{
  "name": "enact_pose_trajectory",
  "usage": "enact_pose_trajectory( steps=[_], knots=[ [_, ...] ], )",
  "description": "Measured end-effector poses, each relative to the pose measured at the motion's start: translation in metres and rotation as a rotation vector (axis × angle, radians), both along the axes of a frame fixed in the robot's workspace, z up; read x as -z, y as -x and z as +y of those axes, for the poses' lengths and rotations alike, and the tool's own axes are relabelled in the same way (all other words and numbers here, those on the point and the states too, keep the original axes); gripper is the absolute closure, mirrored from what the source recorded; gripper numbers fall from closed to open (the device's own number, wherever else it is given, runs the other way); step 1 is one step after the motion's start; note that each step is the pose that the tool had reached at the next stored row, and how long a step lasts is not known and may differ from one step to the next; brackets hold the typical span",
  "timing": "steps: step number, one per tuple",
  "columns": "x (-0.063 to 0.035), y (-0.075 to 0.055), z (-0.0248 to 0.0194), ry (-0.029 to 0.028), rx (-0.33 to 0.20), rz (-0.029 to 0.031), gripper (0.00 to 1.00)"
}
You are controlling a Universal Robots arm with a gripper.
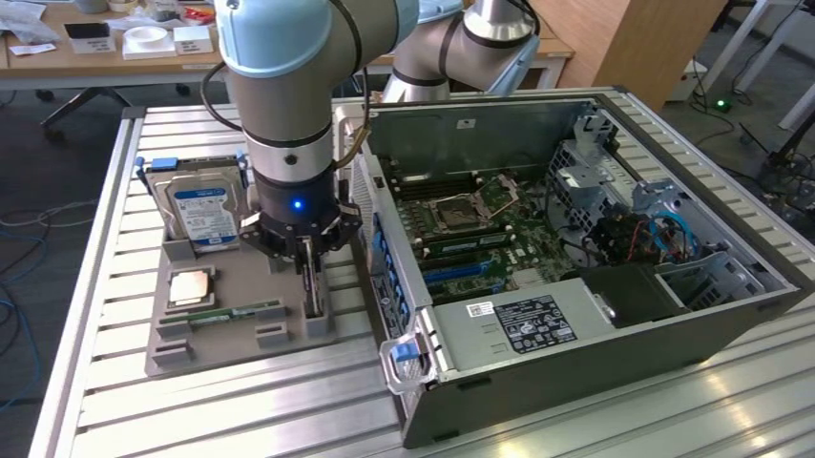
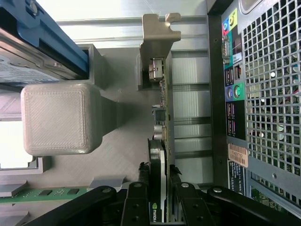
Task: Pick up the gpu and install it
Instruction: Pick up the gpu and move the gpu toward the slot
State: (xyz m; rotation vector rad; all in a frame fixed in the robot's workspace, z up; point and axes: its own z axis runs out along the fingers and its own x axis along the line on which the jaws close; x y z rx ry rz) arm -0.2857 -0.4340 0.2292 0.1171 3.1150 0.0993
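The gpu (image 1: 313,294) stands on edge in a slot of the grey holder (image 1: 229,334), on the side nearest the computer case. My gripper (image 1: 309,260) points straight down over it. In the wrist view the gpu (image 2: 162,117) runs away from the gripper (image 2: 159,193) as a thin dark card, with its pale metal bracket (image 2: 157,33) at the far end. The black fingers (image 2: 136,202) press on both faces of the card, so the gripper is shut on it. The card's lower edge still rests in the holder.
The open computer case (image 1: 713,315) lies close beside the holder, motherboard (image 1: 478,239) facing up, its perforated rear panel (image 2: 268,94) right next to the card. A hard drive (image 1: 204,215), a processor (image 1: 191,284) and a green memory stick (image 1: 236,313) also sit in the holder.
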Motion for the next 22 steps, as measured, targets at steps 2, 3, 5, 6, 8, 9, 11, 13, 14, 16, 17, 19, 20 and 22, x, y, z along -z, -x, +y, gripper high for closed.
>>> enact_pose_trajectory(
  steps=[2, 3, 5, 6, 8, 9, 11, 13, 14, 16, 17, 19, 20, 22],
  knots=[
    [0.0, 0.0, 0.0, 0.0001, 0.0, 0.0, 0.73],
    [0.0, 0.0, 0.0, 0.0, -0.002, 0.0, 0.73],
    [0.0, 0.0, 0.0, 0.0, -0.01, 0.0, 0.73],
    [0.0, 0.0, 0.0, 0.0, -0.013, 0.0, 0.73],
    [0.0, 0.0, 0.0, 0.0, -0.016, 0.0, 0.73],
    [0.0, 0.0, 0.0, 0.0, -0.018, -0.0001, 0.73],
    [0.0, 0.0, 0.0, 0.0, -0.027, 0.0, 0.73],
    [0.0, 0.0, 0.0, 0.0, -0.033, 0.0, 0.73],
    [0.0, 0.0, 0.0, 0.0, -0.033, 0.0, 0.73],
    [0.0, 0.0, 0.0, 0.0, -0.033, 0.0, 0.73],
    [0.0, 0.0, 0.0, 0.0, -0.033, 0.0, 0.73],
    [-0.0002, -0.0001, 0.0, -0.0002, -0.033, -0.0003, 0.73],
    [-0.0009, -0.0001, 0.0, -0.0002, -0.033, -0.0002, 0.73],
    [-0.0032, 0.0, 0.0, 0.0, -0.033, 0.0, 0.73]
  ],
)
